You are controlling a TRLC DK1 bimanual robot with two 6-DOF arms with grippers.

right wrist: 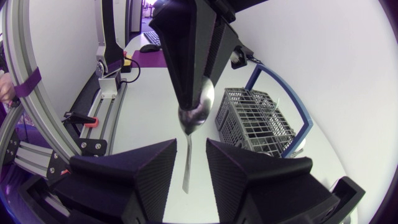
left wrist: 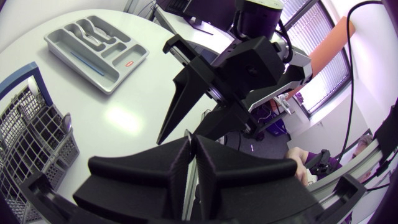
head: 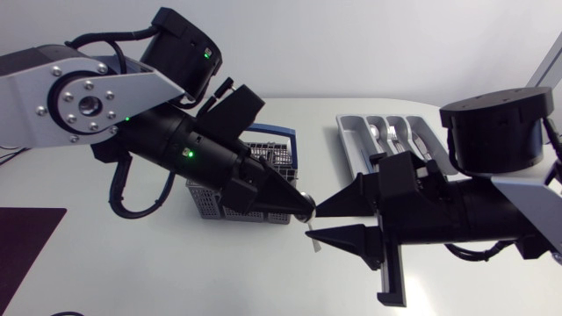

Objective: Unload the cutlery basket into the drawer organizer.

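A silver spoon hangs bowl up and handle down, with my left gripper shut on its bowl, just right of the cutlery basket. The handle runs down between the fingers of my right gripper, which stands open around it with a gap on each side. In the head view the right gripper meets the left one tip to tip in mid-table. The grey wire basket with a blue handle sits behind the left gripper and holds some cutlery. The grey drawer organizer lies at the back right with forks and spoons in its slots.
A dark maroon mat lies at the table's front left corner. In the left wrist view the organizer lies beyond the basket, with bare white table between them.
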